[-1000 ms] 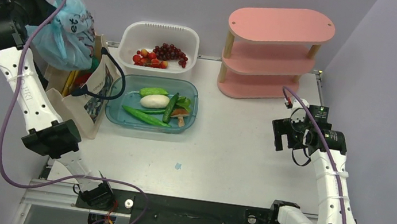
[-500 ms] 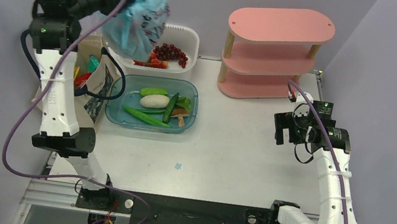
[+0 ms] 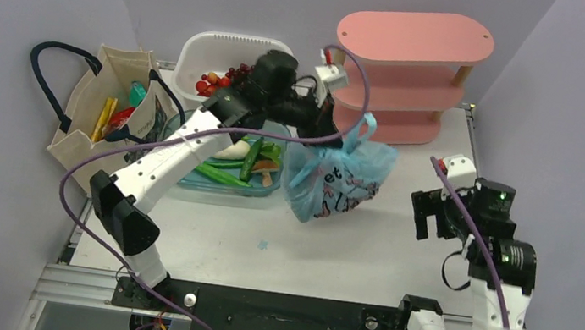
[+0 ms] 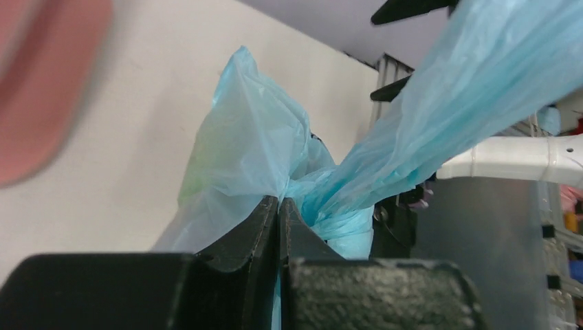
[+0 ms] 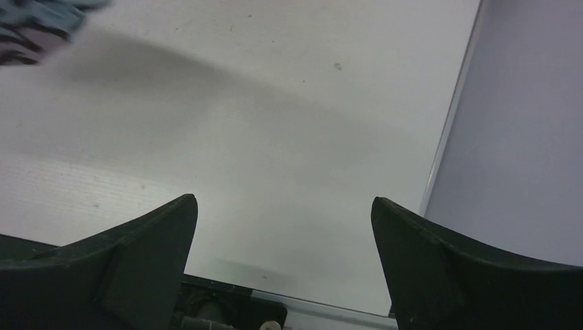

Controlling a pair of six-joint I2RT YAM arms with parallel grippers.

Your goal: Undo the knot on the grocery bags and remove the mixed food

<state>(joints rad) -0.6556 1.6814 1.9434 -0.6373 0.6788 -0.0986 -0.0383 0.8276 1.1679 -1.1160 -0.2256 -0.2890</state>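
My left gripper [image 3: 329,132] is shut on the knotted top of the light blue plastic bag [image 3: 338,178] and holds it over the middle of the table. In the left wrist view the jaws [image 4: 278,203] pinch thin blue film, with the knot [image 4: 323,189] bunched just beyond them. The beige canvas tote [image 3: 111,120] stands at the far left with yellow, red and teal packets [image 3: 119,108] inside. My right gripper [image 3: 433,215] is open and empty at the right, clear of the bag; its wrist view [image 5: 283,206] shows bare table between the jaws.
A clear teal tub [image 3: 277,182] with green vegetables and a white oval one lies to the left of the bag. A white slotted basket [image 3: 203,42] with grapes and red fruit stands at the back. A pink three-tier shelf [image 3: 407,78] stands at the back right.
My left arm has swung the blue bag from above the tote at the far left, past the basket, down to the table's middle. My right gripper has shifted slightly nearer.
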